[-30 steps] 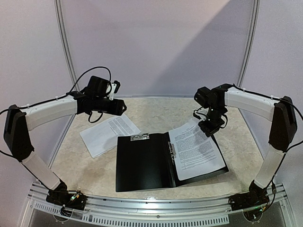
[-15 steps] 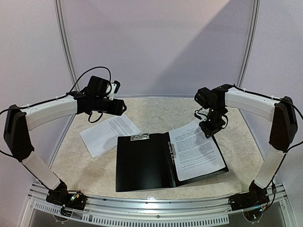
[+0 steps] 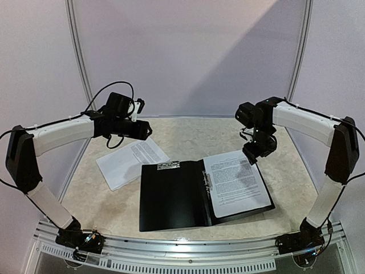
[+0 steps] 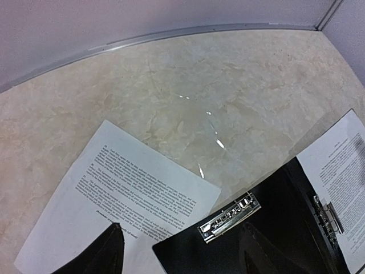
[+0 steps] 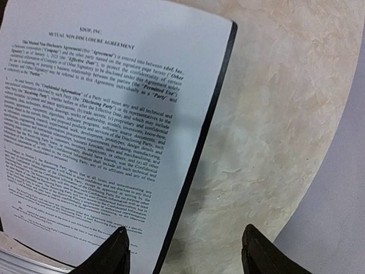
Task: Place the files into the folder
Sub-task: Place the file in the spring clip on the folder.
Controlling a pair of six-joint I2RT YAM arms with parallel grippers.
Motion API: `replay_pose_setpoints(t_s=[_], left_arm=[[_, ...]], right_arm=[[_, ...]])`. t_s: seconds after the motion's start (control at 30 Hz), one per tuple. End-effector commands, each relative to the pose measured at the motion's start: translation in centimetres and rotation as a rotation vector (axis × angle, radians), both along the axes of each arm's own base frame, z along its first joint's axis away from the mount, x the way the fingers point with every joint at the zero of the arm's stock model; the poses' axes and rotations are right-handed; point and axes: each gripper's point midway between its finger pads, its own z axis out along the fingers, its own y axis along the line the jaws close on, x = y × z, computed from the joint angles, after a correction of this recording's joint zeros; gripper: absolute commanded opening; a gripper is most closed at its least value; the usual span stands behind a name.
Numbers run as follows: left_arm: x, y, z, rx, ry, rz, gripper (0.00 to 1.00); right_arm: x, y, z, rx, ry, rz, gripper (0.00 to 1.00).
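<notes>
The black folder lies open at the table's middle. A printed sheet of the files lies flat on its right half, beside the metal clip. Another printed sheet rests on the table left of the folder. My right gripper hovers open just above that right sheet's far edge; in the right wrist view the sheet and the folder's edge lie below its empty fingers. My left gripper hangs open above the left sheet, holding nothing.
A small metal clip sits on the folder's left cover. The marble table ends at a flat back wall with a metal rail. Both arm bases stand at the near edge.
My right gripper has opened and let go of the sheet's far corner, which has dropped flat onto the folder. The gripper rose slightly. The left arm has not moved.
</notes>
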Motion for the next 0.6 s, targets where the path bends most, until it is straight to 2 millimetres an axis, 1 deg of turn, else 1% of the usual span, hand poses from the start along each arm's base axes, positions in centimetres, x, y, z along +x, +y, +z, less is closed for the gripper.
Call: replay_pose_setpoints(t_s=[0.0, 0.13, 0.17, 0.2, 0.23, 0.27, 0.3, 0.33, 0.37, 0.4, 0.43, 0.5, 0.57], left_arm=[[0.8, 1.3, -1.0, 0.03, 0.016, 0.044, 0.69], [1.4, 2.7, -1.6, 0.09, 0.005, 0.083, 0.7], [1.6, 3.2, -1.8, 0.113, 0.0, 0.096, 0.71], [1.7, 3.7, -1.9, 0.136, -0.004, 0.113, 0.72], [1.9, 4.3, -2.0, 0.153, -0.008, 0.127, 0.73], [2.1, 4.8, -2.2, 0.167, -0.009, 0.141, 0.73], [2.3, 5.2, -2.3, 0.176, -0.008, 0.151, 0.74], [2.4, 5.7, -2.5, 0.181, -0.003, 0.164, 0.75], [2.6, 6.2, -2.7, 0.184, 0.0, 0.175, 0.76], [2.7, 6.6, -3.0, 0.19, 0.009, 0.186, 0.76], [2.9, 7.2, -3.3, 0.199, 0.018, 0.198, 0.77], [3.2, 8.2, -4.0, 0.221, 0.036, 0.222, 0.78], [3.5, 9.0, -4.6, 0.23, 0.045, 0.237, 0.78]], right_arm=[[1.3, -0.3, 4.4, 0.018, -0.154, -0.044, 0.67], [3.3, 0.7, 7.3, 0.14, -0.339, -0.085, 0.68], [4.1, 1.5, 8.9, 0.231, -0.433, -0.097, 0.68], [4.3, 2.1, 9.8, 0.312, -0.5, -0.097, 0.69], [4.7, 2.8, 9.9, 0.388, -0.565, -0.095, 0.72], [4.5, 2.8, 11.8, 0.483, -0.672, -0.094, 0.78], [4.3, 2.8, 11.3, 0.533, -0.736, -0.087, 0.92], [3.8, 2.2, 11.6, 0.581, -0.822, -0.086, 0.98], [3.4, 1.3, 11.1, 0.602, -0.875, -0.108, 0.99], [2.7, 0.5, 11.7, 0.653, -0.927, -0.132, 0.99], [2.1, 0.6, 11.5, 0.7, -0.923, -0.12, 0.99], [1.3, 1.9, 11.8, 0.757, -0.877, -0.057, 0.99], [0.6, 3.3, 11.3, 0.796, -0.802, -0.001, 0.99]])
